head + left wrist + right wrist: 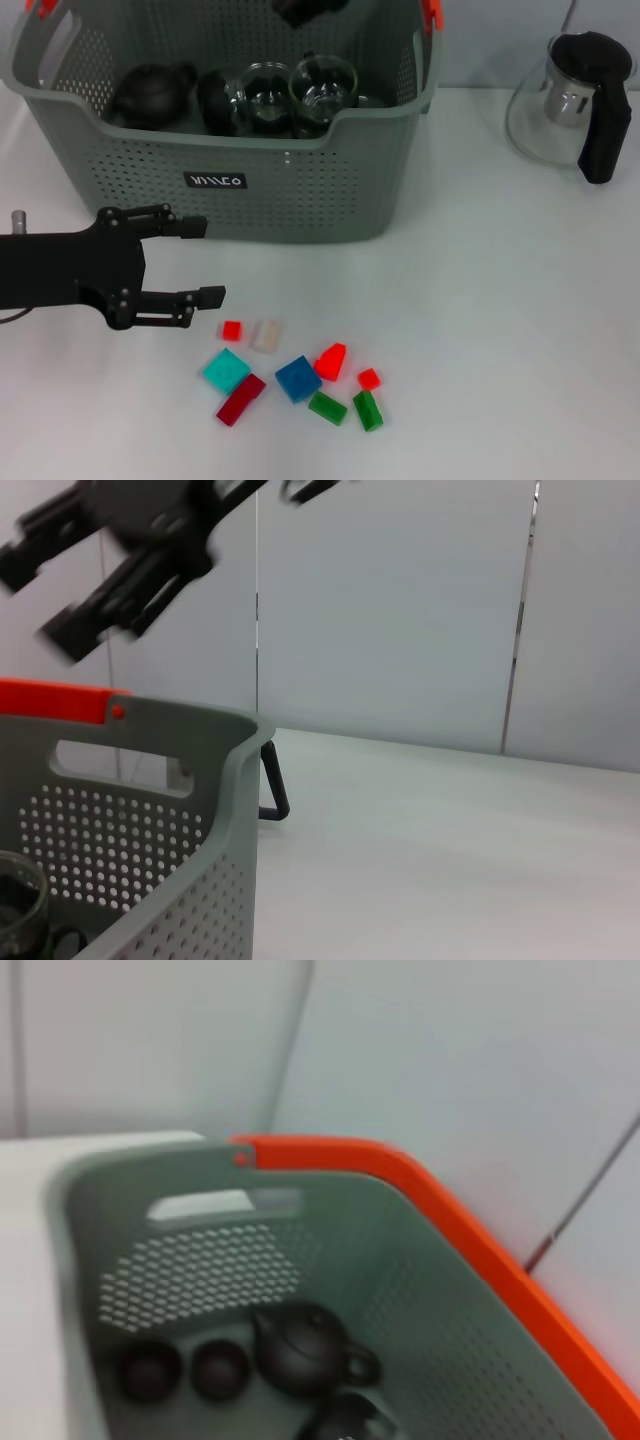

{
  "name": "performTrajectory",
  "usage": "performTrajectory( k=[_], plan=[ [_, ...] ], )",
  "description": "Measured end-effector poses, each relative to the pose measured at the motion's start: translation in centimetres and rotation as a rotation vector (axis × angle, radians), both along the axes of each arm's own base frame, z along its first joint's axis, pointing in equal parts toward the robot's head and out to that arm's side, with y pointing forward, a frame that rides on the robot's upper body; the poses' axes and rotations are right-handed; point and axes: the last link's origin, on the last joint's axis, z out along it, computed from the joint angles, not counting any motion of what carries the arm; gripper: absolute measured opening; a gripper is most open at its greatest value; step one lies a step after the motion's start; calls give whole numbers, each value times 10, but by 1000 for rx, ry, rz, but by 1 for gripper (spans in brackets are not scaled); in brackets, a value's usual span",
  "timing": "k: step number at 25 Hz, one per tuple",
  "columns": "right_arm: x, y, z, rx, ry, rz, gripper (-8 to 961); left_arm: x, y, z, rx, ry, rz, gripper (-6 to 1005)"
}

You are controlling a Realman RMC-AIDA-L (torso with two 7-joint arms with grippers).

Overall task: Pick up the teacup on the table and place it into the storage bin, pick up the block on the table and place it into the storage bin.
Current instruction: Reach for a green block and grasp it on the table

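Note:
The storage bin (300, 200) stands at the back of the table. It holds a black teapot (150, 92), dark teacups (215, 100) and glass teacups (322, 85); the right wrist view shows the teapot (305, 1350) and two dark cups (220, 1368) inside. Several small blocks lie on the table in front, among them a small red one (232, 330), a teal one (226, 371) and a blue one (297, 379). My left gripper (205, 262) hovers open and empty just left of the blocks, beside the bin's front wall. My right gripper (305, 10) hangs above the bin, open (40, 605) and empty.
A glass teapot with a black handle (575, 100) stands on the table at the back right. Orange clips (431, 12) sit on the bin's rim. White tabletop (500, 330) stretches to the right of the blocks.

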Motion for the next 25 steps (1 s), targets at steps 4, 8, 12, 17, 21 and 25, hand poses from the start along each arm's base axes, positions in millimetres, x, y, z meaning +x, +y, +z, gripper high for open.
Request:
performTrajectory(
  k=[4, 8, 12, 17, 21, 25],
  plan=[
    [9, -29, 16, -86, 49, -6, 925, -1, -1, 0, -1, 3, 0, 830],
    [30, -65, 26, -212, 28, -7, 946, -1, -1, 0, -2, 4, -3, 830],
    [56, -94, 23, -368, -64, -40, 946, -1, -2, 0, -2, 4, -3, 830],
    [78, -115, 6, -511, -150, -79, 947, -2, -2, 0, -2, 4, -2, 830],
    [89, -121, -15, -592, -182, -91, 947, -2, -2, 0, 1, 6, 0, 830],
    [99, -122, -42, -663, -200, -96, 947, -2, -2, 0, 1, 5, 0, 830]
  ],
)
